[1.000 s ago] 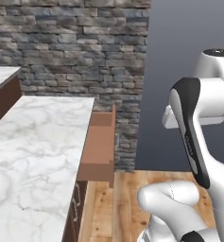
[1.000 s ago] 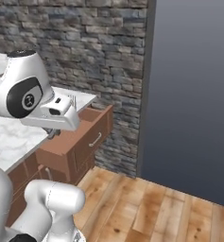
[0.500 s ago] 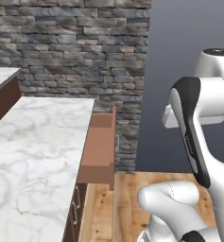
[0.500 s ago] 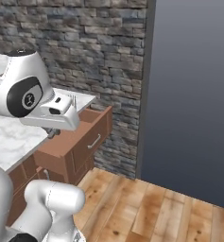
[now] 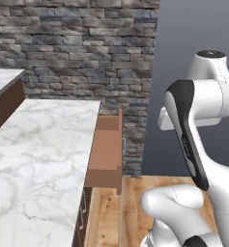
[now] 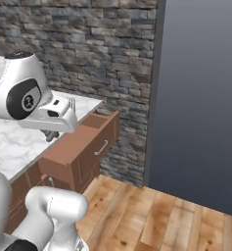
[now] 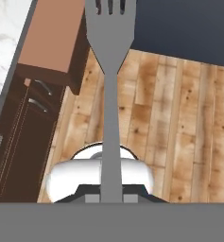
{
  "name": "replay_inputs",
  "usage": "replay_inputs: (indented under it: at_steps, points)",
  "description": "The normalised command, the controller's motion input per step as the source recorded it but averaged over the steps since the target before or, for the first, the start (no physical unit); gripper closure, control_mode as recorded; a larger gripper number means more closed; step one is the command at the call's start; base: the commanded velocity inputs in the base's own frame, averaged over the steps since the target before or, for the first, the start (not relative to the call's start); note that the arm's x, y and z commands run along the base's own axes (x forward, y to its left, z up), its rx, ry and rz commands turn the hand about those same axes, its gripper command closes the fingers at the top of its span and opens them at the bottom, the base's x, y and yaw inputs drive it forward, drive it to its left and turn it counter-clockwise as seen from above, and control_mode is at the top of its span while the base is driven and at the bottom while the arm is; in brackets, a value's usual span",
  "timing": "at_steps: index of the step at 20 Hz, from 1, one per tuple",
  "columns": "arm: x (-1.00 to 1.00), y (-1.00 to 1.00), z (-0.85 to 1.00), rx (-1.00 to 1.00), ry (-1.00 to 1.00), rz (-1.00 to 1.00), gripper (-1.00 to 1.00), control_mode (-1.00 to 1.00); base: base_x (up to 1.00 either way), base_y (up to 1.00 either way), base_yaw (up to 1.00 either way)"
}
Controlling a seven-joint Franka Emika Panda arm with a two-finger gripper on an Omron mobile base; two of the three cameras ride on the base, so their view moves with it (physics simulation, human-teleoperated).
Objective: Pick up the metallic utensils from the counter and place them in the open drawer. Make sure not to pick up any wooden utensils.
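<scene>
- The fork's (image 7: 110,94) tine tips are cut off by the top edge of the hand view, and its handle end is hidden at the bottom, so the fingers' grip on it cannot be made out.
- In the right base view the fork (image 6: 71,103) is tiny; the arm hides its handle.
- The drawer's (image 5: 107,149) inside is plainly visible in the left base view.
- The counter (image 5: 34,159) runs off the left and bottom edges there.
</scene>
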Motion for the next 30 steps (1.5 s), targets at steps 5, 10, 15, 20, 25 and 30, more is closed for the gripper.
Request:
replay_inputs:
  at_steps: [5,10,15,20,25,30]
  points:
    - [0.61,0.52,-0.20,0.00,-0.01,0.00,1.00,-1.00,0.00,0.00,0.00]
    - [0.87,0.44,-0.34,0.00,0.00,0.01,1.00,-1.00,0.00,0.00,0.00]
    - [0.80,0.06,-0.37,0.01,-0.02,0.17,1.00,-1.00,0.00,0.00,0.00]
    - [0.79,0.00,-0.51,0.01,0.00,0.06,1.00,-1.00,0.00,0.00,0.00]
    - [0.65,0.30,-0.39,0.02,-0.04,0.00,1.00,-1.00,0.00,0.00,0.00]
    - [0.52,0.45,-0.47,0.00,-0.13,0.00,1.00,-1.00,0.00,0.00,0.00]
